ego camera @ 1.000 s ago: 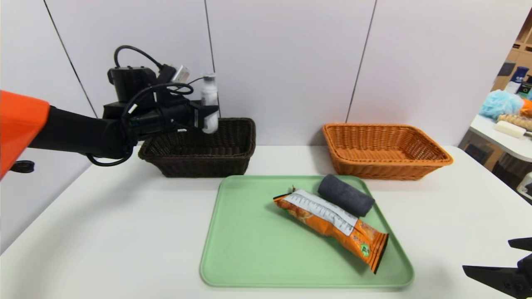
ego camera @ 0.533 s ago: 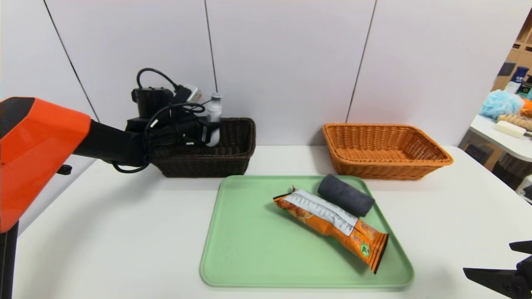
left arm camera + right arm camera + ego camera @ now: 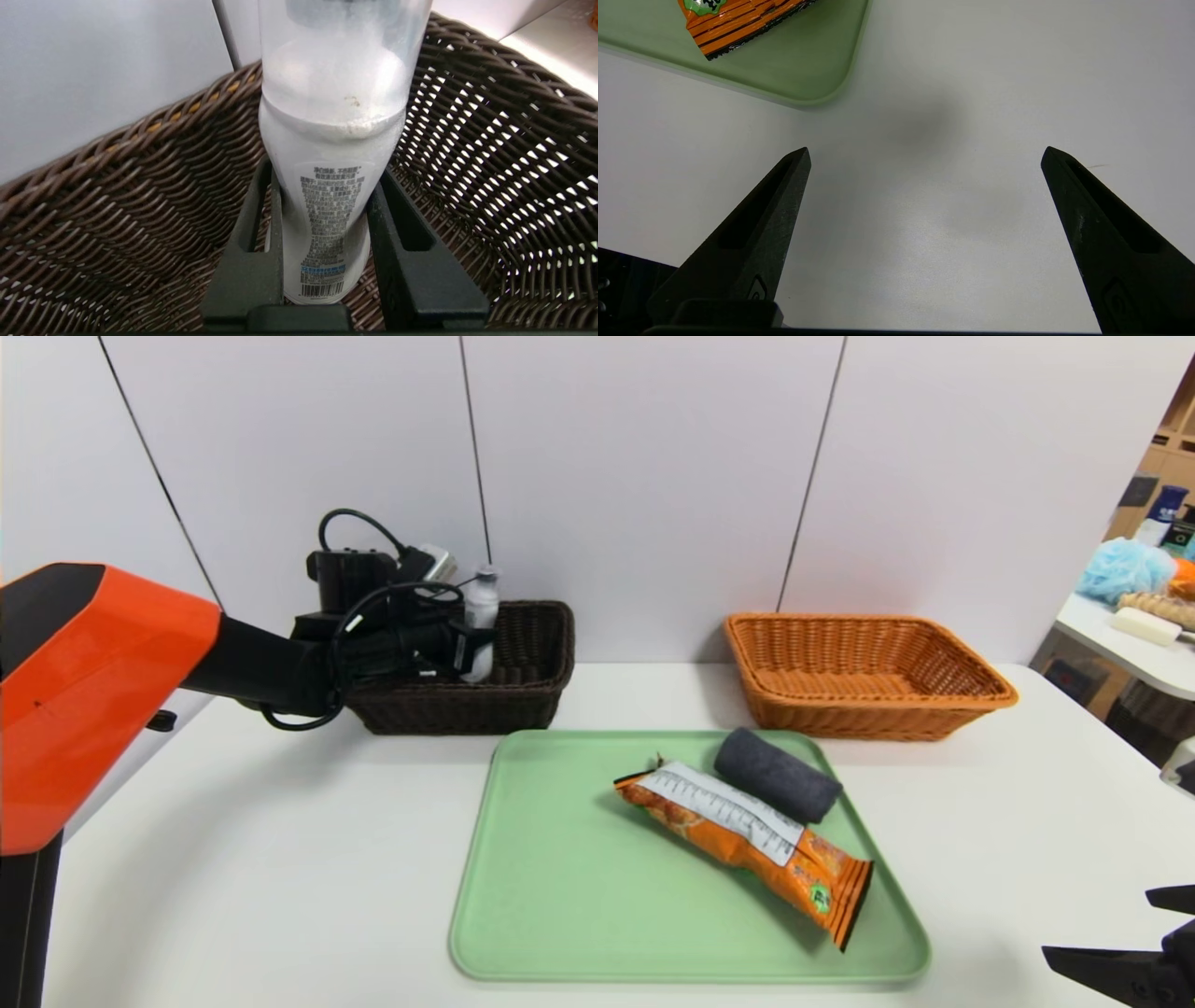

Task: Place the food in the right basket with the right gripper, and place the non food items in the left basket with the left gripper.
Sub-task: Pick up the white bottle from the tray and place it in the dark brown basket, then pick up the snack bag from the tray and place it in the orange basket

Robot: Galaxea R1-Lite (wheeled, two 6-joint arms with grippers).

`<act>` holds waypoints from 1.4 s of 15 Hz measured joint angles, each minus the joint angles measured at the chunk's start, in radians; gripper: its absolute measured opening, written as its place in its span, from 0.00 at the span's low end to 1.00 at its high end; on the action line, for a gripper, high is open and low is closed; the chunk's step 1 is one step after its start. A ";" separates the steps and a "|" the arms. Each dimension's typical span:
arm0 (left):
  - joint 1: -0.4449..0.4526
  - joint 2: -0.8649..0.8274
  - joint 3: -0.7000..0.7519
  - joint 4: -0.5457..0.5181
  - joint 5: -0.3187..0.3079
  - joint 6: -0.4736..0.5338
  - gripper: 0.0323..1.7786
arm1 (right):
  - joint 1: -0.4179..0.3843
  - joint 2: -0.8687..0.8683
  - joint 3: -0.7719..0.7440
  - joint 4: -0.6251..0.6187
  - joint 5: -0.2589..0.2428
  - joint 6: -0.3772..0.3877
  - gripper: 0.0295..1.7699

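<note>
The left gripper (image 3: pixel 470 649) is held inside the dark brown wicker basket (image 3: pixel 523 695) at the back left of the white table (image 3: pixel 233 859), its two black fingers (image 3: pixel 247 261) clamped on the lower body of an upright translucent white tube (image 3: pixel 334 186); the tube's top stands above the basket rim. The orange snack packet (image 3: pixel 747 840) is laid diagonally on the green tray (image 3: pixel 560 896), with the rolled dark grey cloth (image 3: pixel 777 775) touching its far side. The orange-brown wicker basket (image 3: pixel 934 705) is set at the back right, apart from the tray. The right gripper (image 3: pixel 924 158) is parked above bare table near the tray's near right corner, fingers spread wide, nothing between them.
</note>
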 joint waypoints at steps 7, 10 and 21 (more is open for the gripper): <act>-0.001 -0.002 -0.005 0.003 -0.001 0.000 0.41 | -0.001 -0.021 0.008 0.000 0.003 0.002 0.97; -0.001 -0.004 -0.010 0.001 0.000 -0.001 0.58 | -0.001 -0.026 0.009 0.000 0.001 0.002 0.97; -0.001 -0.276 0.106 0.060 0.008 -0.069 0.87 | 0.000 -0.061 0.015 -0.001 0.005 0.007 0.97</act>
